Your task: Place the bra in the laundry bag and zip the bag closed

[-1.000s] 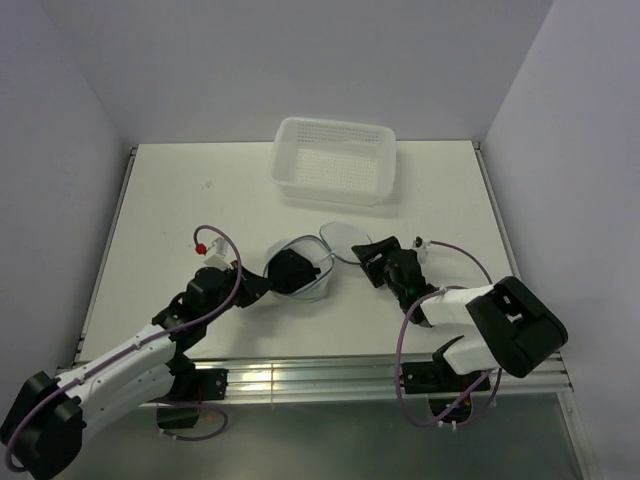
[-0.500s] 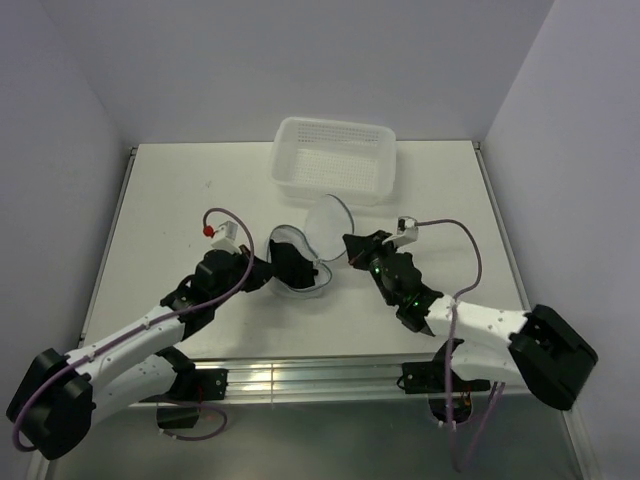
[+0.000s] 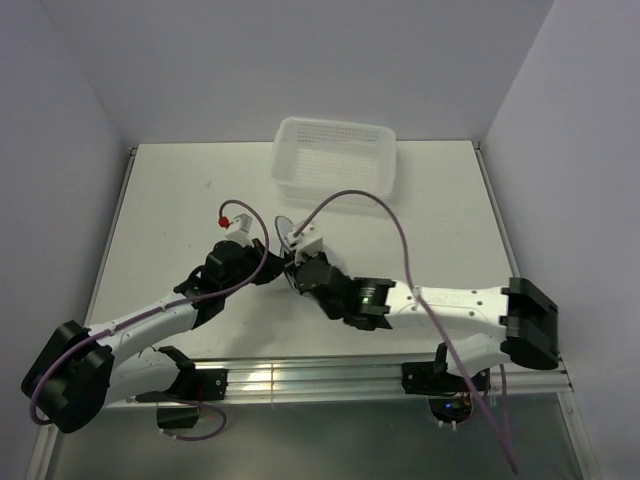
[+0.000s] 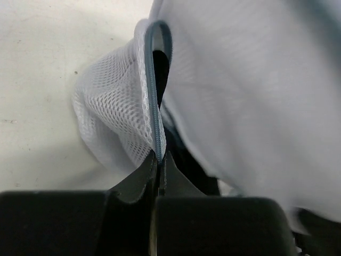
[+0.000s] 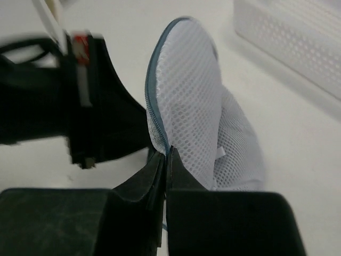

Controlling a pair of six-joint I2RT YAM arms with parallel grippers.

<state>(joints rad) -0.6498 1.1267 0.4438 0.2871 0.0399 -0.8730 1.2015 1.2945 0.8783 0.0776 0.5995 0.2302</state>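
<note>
The laundry bag (image 5: 198,106), a white mesh pod with a grey-blue zipper rim, stands on edge on the table between my two grippers. My left gripper (image 4: 159,156) is shut on the zipper rim, and the black bra (image 4: 161,69) shows in the gap between the bag's halves. From the other side, my right gripper (image 5: 167,153) is also shut on the rim. In the top view the left gripper (image 3: 270,270) and right gripper (image 3: 293,264) meet mid-table, and only a sliver of the bag (image 3: 285,225) shows beyond them.
A white perforated basket (image 3: 335,160) stands at the back of the table, also seen in the right wrist view as the basket (image 5: 290,32). The right arm's purple cable (image 3: 360,197) loops over the table. The right arm reaches in from the right, raised above the table.
My right arm has swung left across the table to the bag and shut on its rim. The bag's open halves have come together. The left gripper has shifted slightly back, still gripping.
</note>
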